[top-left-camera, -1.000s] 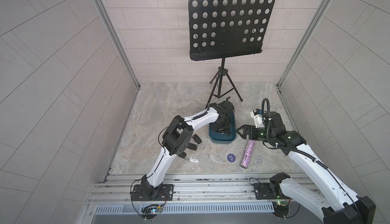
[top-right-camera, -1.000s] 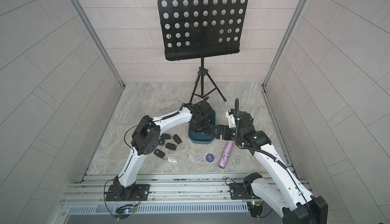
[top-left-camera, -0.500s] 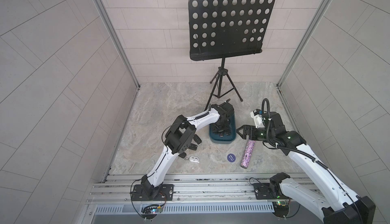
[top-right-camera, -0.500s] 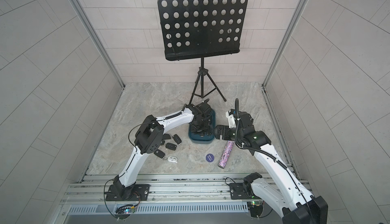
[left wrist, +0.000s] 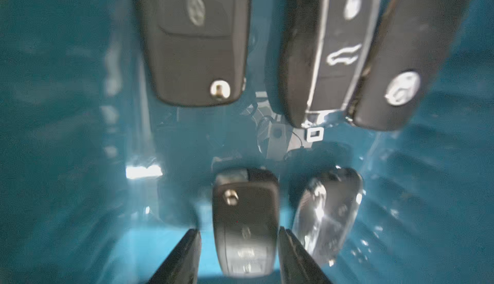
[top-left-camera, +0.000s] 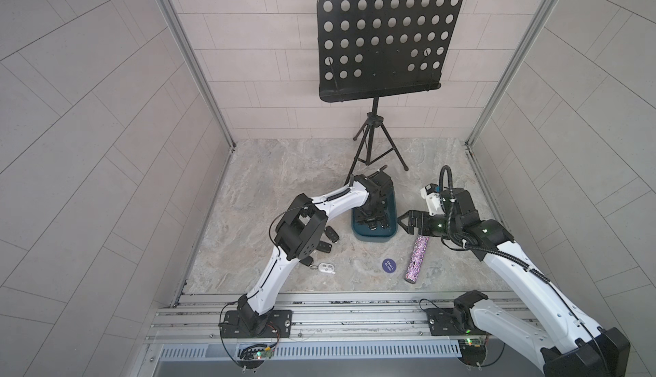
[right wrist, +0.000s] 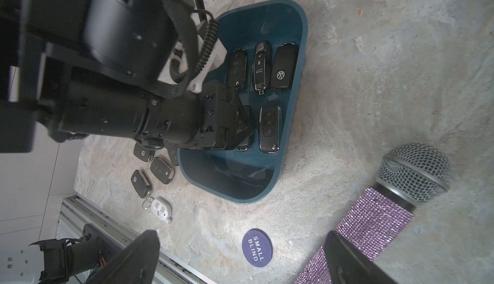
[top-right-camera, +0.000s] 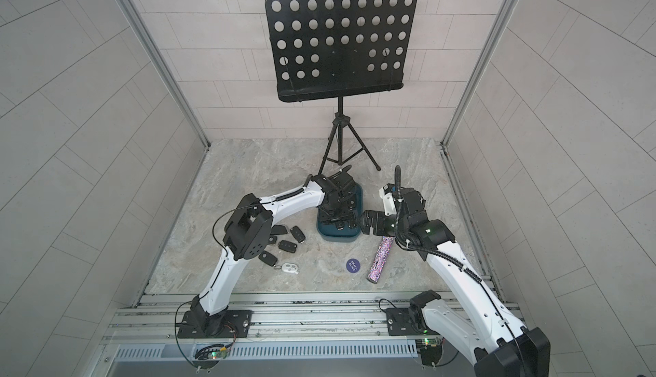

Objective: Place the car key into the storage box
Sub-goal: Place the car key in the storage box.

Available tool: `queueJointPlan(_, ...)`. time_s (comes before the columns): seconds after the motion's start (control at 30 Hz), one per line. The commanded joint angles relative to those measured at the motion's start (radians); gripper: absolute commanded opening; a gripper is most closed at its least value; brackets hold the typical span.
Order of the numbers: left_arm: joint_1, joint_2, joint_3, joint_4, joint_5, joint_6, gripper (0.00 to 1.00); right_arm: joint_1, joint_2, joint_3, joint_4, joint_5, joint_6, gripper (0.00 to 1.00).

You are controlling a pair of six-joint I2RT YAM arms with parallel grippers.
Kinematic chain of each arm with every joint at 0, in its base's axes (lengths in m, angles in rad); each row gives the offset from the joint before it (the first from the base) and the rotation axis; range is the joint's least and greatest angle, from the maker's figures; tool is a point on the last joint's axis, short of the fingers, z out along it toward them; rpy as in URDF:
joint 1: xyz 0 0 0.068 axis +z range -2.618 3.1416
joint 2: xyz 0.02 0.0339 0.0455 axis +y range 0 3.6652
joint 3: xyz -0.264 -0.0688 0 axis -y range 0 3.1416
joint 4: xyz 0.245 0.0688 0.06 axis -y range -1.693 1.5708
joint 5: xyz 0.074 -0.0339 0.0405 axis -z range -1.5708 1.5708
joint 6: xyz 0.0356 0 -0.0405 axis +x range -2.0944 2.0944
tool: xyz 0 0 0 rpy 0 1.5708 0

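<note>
Soft, even light is filling both top views, leaving only faint shadows; walls (top-left-camera: 88, 109) are bowing at 3 and 9 o'clock. In the left wrist view, keys (left wrist: 195, 36) are blurring and glare is glinting off the box (left wrist: 144, 171).

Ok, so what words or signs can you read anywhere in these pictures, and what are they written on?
"SMALL BLIND": on the dark blue round disc.
"VW" badge: on a black car key inside the storage box, on one loose key outside it, and on another loose key.
Buttons on the other keys: tiny pictures only, no words.
White remote: nothing readable.
</note>
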Motion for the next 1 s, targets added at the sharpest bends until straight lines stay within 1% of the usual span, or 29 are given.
queueJointPlan(0.0, -0.006, -0.14, -0.015, -0.026, -0.089, 0.036, 0.55, 0.01, 0.017, 0.03, 0.011, 0.037, -0.031, 1.0)
queueJointPlan(0.1, 0.0, -0.223, -0.05, -0.035, -0.145, 0.066, 0.59, 0.039, 0.058, 0.071, 0.002, 0.058, -0.06, 1.0)
queueJointPlan(0.2, 0.021, -0.322, -0.125, -0.033, -0.184, 0.089, 0.64, 0.085, 0.106, 0.114, -0.003, 0.098, -0.066, 1.0)
queueJointPlan(0.3, 0.064, -0.431, -0.247, 0.003, -0.181, 0.091, 0.7, 0.138, 0.158, 0.154, 0.012, 0.131, -0.056, 1.0)
queueJointPlan(0.4, 0.123, -0.535, -0.375, 0.035, -0.172, 0.091, 0.77, 0.216, 0.218, 0.208, 0.015, 0.183, -0.061, 1.0)
queueJointPlan(0.63, 0.29, -0.782, -0.601, 0.047, -0.171, 0.111, 0.91, 0.379, 0.379, 0.315, 0.037, 0.257, -0.081, 1.0)
queueJointPlan(0.73, 0.38, -0.879, -0.689, 0.059, -0.157, 0.121, 1.0, 0.447, 0.462, 0.372, 0.033, 0.287, -0.109, 1.0)
queueJointPlan(0.8, 0.44, -0.933, -0.748, 0.072, -0.152, 0.126, 1.0, 0.486, 0.519, 0.415, 0.024, 0.299, -0.128, 1.0)
queueJointPlan(0.97, 0.593, -1.041, -0.879, 0.099, -0.077, 0.14, 1.0, 0.582, 0.674, 0.538, -0.017, 0.334, -0.181, 1.0)
